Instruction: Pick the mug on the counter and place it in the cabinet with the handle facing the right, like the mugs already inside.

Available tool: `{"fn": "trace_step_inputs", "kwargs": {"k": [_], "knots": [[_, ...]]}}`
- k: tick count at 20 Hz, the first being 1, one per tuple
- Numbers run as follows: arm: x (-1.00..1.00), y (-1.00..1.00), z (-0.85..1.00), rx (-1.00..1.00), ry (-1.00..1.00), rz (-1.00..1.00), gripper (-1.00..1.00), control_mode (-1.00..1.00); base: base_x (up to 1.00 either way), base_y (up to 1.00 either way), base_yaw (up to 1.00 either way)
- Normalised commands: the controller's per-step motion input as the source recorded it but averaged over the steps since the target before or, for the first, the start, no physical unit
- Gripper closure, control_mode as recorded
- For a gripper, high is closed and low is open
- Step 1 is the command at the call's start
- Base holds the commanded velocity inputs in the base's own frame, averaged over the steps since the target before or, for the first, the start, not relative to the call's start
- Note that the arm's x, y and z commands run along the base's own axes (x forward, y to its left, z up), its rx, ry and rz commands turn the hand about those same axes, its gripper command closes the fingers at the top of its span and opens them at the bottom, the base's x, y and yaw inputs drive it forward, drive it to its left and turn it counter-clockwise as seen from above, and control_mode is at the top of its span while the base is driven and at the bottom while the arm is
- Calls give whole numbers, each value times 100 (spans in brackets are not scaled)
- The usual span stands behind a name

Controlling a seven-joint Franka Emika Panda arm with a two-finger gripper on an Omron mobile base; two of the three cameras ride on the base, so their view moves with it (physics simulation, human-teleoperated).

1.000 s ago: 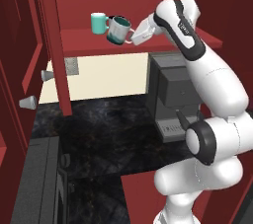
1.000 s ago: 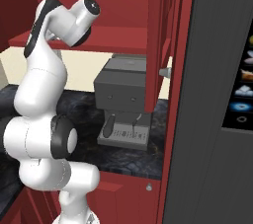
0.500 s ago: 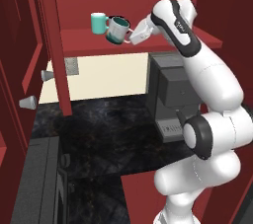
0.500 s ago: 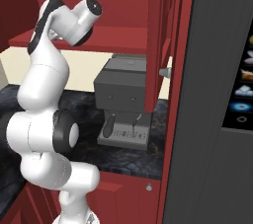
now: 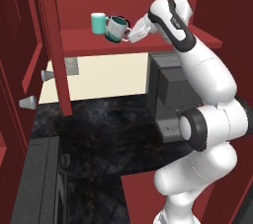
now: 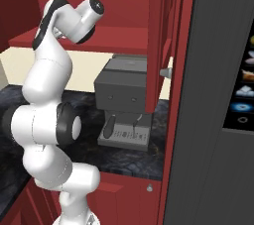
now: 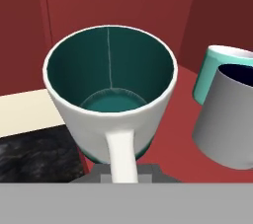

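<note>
Slightly deeper toward the upper middle of the frame now, the mug [image 5: 115,29] hangs tilted over the cabinet [image 5: 148,38] shelf edge — the gripper [image 5: 129,34] clenched on its handle [image 7: 121,154], so it can be set beside the teal mug [image 5: 98,22] and grey mug [image 7: 230,119].

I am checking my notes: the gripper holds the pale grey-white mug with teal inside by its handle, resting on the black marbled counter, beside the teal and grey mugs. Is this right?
Not quite. The pale grey-white mug with teal inside is not on the black marbled counter; the left base view shows the gripper holding it tilted up at the red cabinet shelf. The rest holds: it is gripped by its handle, beside the teal mug and the grey mug.
</note>
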Motion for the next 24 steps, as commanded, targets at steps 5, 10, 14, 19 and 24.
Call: {"fn": "trace_step_inputs", "kwargs": {"k": [5, 10, 14, 19, 24], "knots": [[5, 0, 0, 0, 0, 5, 100, -100, 0, 0, 0], [9, 0, -7, 0, 0, 7, 100, -100, 0, 0, 0], [8, 0, -5, 0, 0, 7, 100, -100, 0, 0, 0], [4, 4, 0, 0, 0, 5, 100, -100, 0, 0, 0], [1, 6, 0, 0, 0, 4, -100, -100, 0, 0, 0]]}}
